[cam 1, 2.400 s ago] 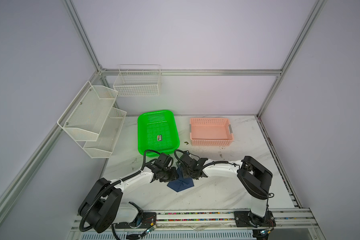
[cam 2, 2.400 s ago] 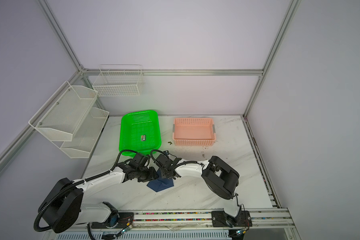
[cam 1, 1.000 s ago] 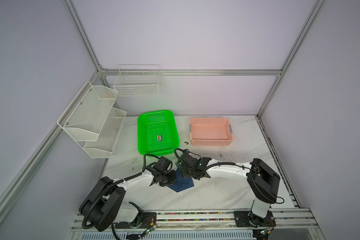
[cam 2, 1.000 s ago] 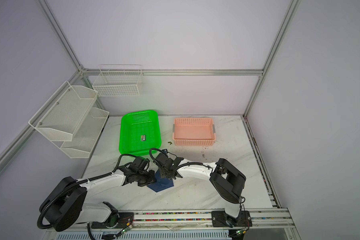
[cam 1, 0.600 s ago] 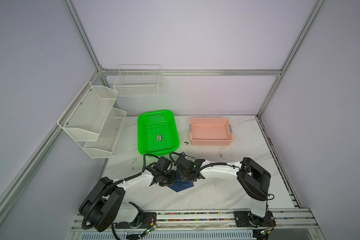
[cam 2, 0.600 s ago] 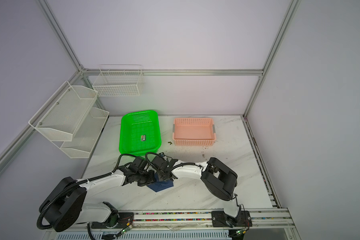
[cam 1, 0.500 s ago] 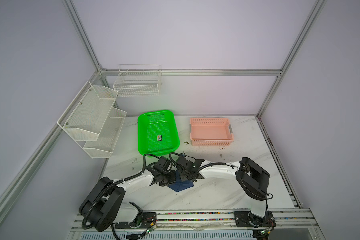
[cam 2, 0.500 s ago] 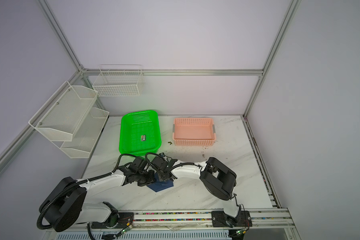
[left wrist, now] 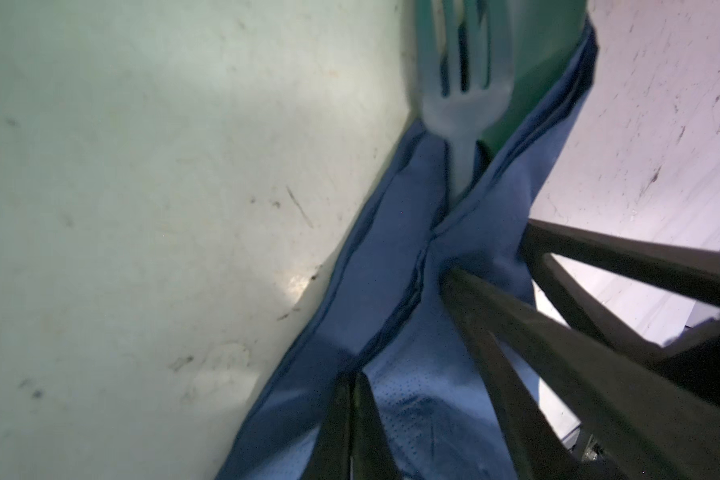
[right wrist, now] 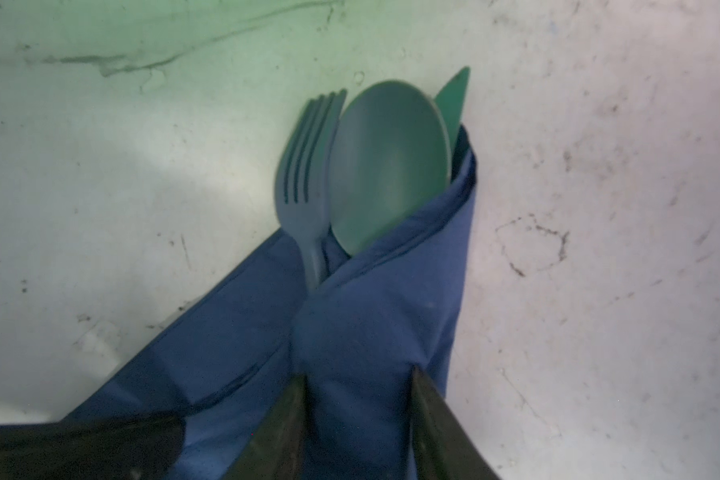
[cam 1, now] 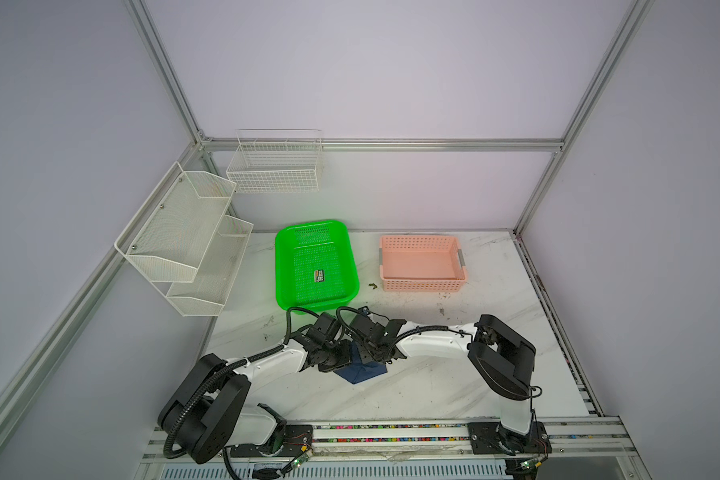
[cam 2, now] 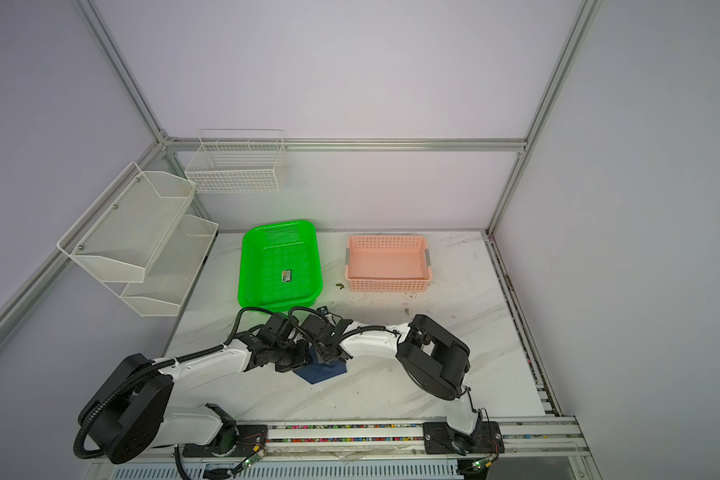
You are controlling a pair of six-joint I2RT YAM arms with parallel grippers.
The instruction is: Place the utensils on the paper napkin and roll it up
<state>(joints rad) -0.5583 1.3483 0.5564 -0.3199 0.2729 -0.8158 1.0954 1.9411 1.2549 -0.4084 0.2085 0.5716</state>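
Observation:
The dark blue paper napkin (right wrist: pixel 362 332) lies on the marble, folded over the utensils. A fork (right wrist: pixel 304 174), a spoon (right wrist: pixel 387 166) and a knife tip (right wrist: pixel 454 99) stick out of its end. My right gripper (right wrist: pixel 358 399) has a finger on each side of the wrapped bundle, both touching it. My left gripper (left wrist: pixel 356 399) is shut, tips pressed on the napkin (left wrist: pixel 391 257) beside the fold, with the fork (left wrist: pixel 462 95) ahead. In both top views the two grippers (cam 1: pixel 344 361) (cam 1: pixel 368 357) meet over the napkin (cam 1: pixel 360 372) (cam 2: pixel 321 374), hiding most of it.
A green basket (cam 1: pixel 283 266) holding a small black card (cam 1: pixel 319 275) stands just behind the grippers. A pink basket (cam 1: pixel 422 286) sits to its right. White mesh shelves (cam 1: pixel 184 237) and a wire basket (cam 1: pixel 275 170) hang on the left and back walls.
My right gripper has shifted slightly left and its jaws have narrowed onto the wrapped napkin. The left gripper has closed in the same place.

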